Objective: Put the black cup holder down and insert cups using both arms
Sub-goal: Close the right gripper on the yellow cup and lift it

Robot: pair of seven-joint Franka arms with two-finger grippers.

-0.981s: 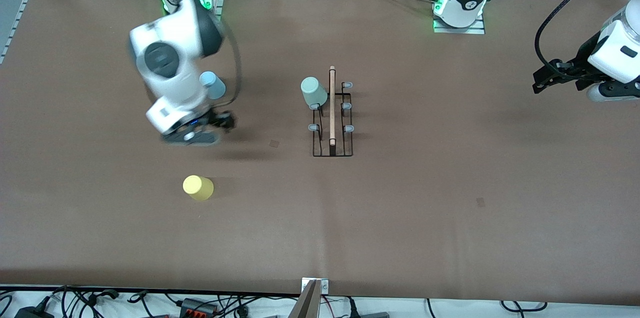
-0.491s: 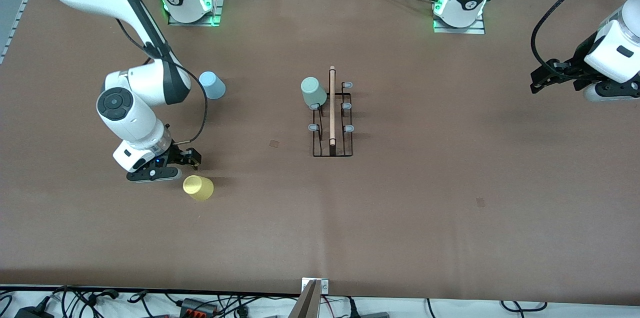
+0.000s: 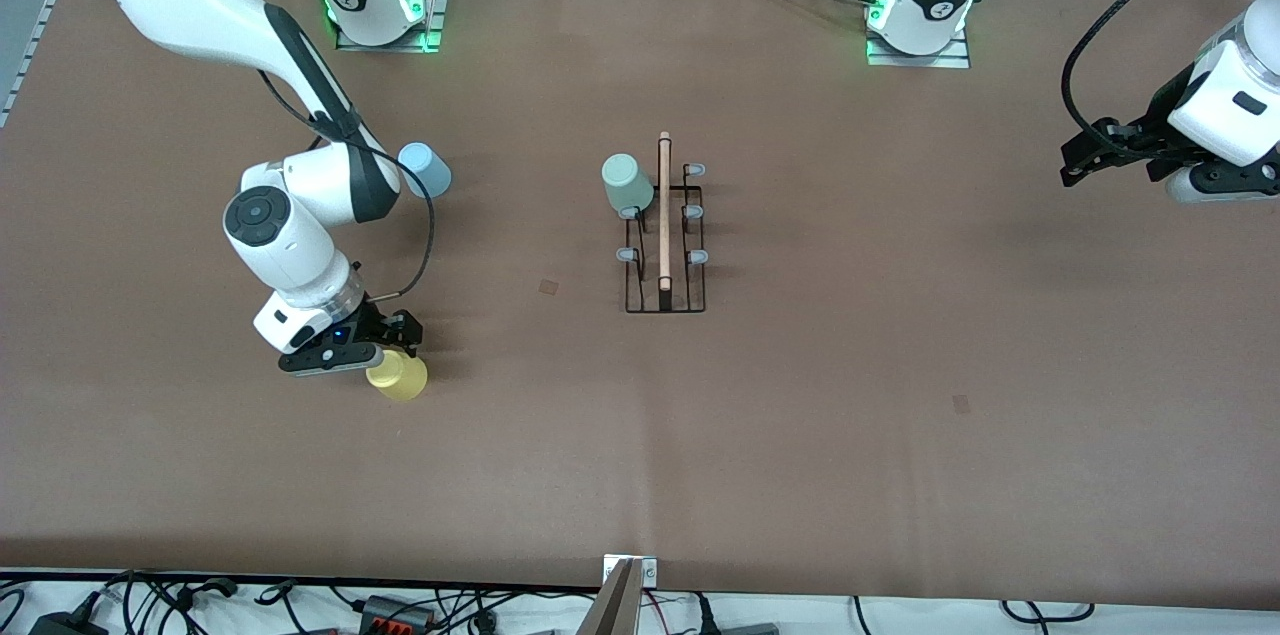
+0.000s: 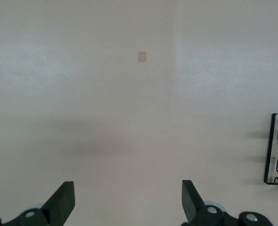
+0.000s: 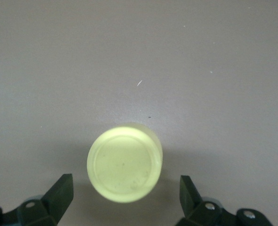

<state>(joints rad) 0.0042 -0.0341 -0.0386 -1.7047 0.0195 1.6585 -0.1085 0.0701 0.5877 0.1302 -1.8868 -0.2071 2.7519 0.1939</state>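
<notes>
The black cup holder (image 3: 665, 300) stands upright mid-table with its wooden rod handle (image 3: 664, 215) on top. The pale grey-green cup (image 3: 625, 183) sits upside down on one of its pegs. The light blue cup (image 3: 425, 169) and the yellow cup (image 3: 400, 377) stand upside down on the table toward the right arm's end. My right gripper (image 3: 397, 340) is open and low over the yellow cup (image 5: 125, 162), which lies between its fingers (image 5: 61, 188) without touching them. My left gripper (image 3: 1082, 158) waits open and empty over the left arm's end of the table; it also shows in the left wrist view (image 4: 127, 188).
A corner of the holder (image 4: 273, 150) shows in the left wrist view. Two small dark patches (image 3: 549, 286) (image 3: 961, 403) mark the brown table cover. Cables and plugs (image 3: 380, 607) lie along the table's near edge.
My right arm has swung from beside the light blue cup down to the yellow cup, and its open gripper now sits over it. The left arm has barely moved.
</notes>
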